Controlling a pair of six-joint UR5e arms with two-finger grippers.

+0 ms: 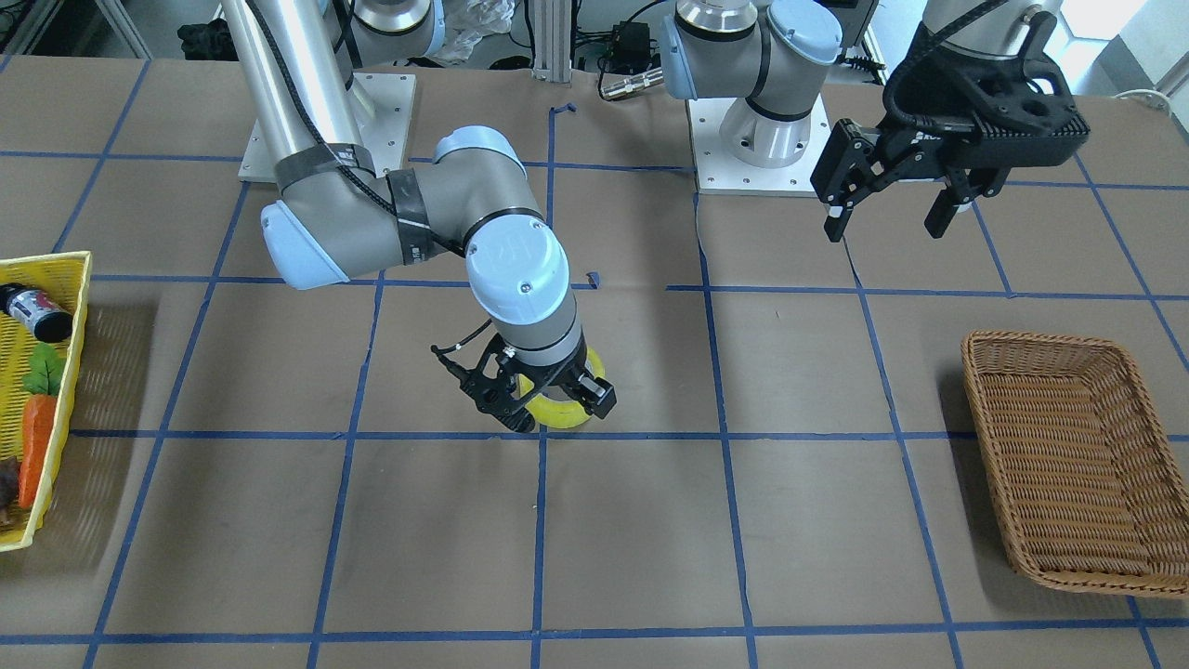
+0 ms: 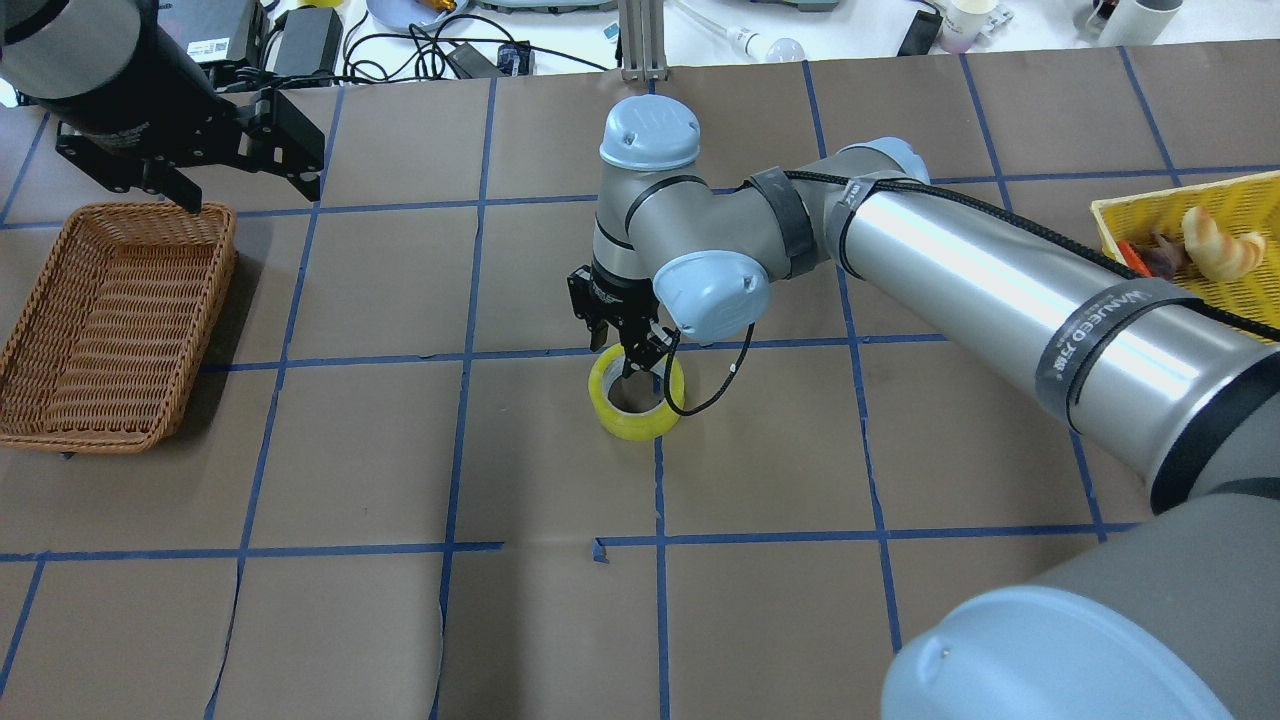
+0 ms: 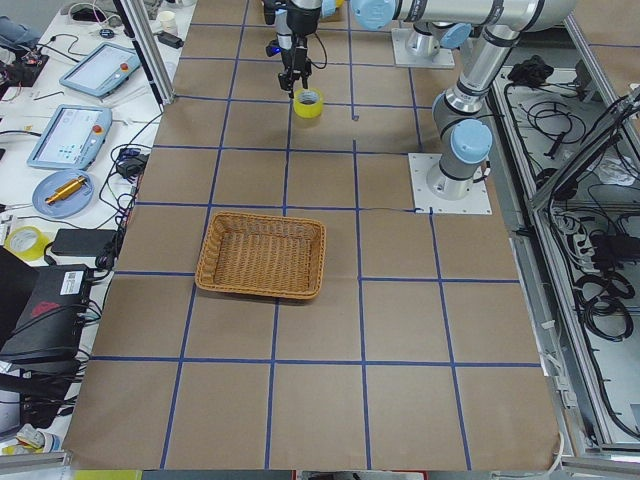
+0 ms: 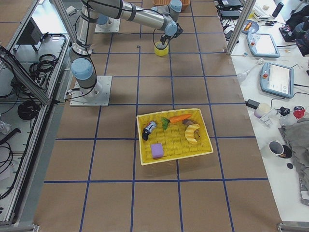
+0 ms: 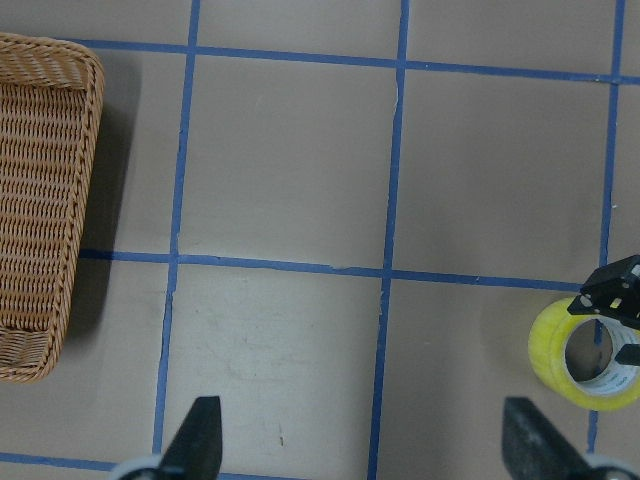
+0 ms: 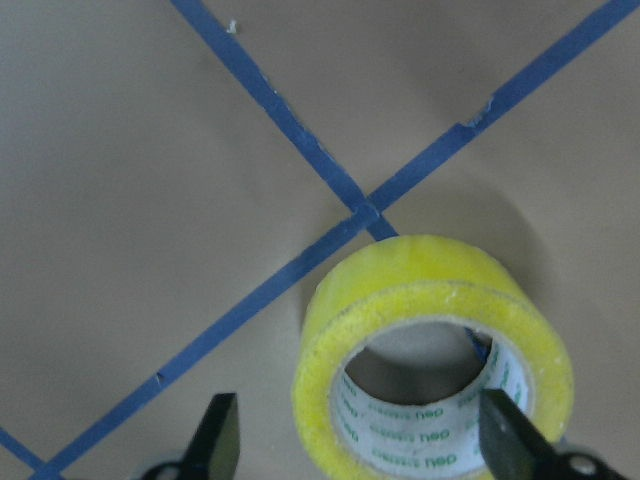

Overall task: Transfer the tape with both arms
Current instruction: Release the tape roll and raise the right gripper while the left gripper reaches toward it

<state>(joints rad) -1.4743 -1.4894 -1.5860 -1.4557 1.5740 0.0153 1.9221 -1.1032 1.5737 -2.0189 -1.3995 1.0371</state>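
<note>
Yellow tape roll (image 2: 630,425): set-down step, just released. Your right arm (image 2: 980,290) reaches down over it. The brown wicker basket (image 2: 130,208) sits near the left gripper (image 1: 887,226), which hangs high, spread wide and empty. The right gripper (image 6: 358,420) is spread at the roll, holding nothing. The roll lies flat on a blue grid crossing. Next, you likely lift the right gripper away empty.
</note>
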